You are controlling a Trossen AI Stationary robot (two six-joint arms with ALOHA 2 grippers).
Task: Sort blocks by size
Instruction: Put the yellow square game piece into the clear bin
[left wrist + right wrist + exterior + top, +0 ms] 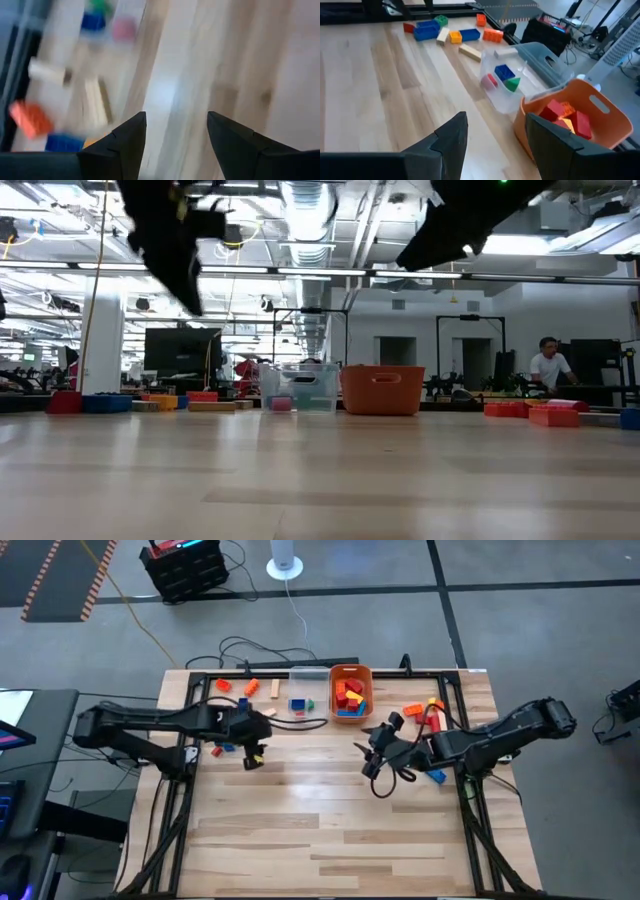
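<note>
Wood-plank table carries scattered blocks; both grippers hover spread, holding nothing.

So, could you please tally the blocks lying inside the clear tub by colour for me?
Blue block: 1
Green block: 1
Pink block: 1
Total: 3 blocks in the clear tub
</note>
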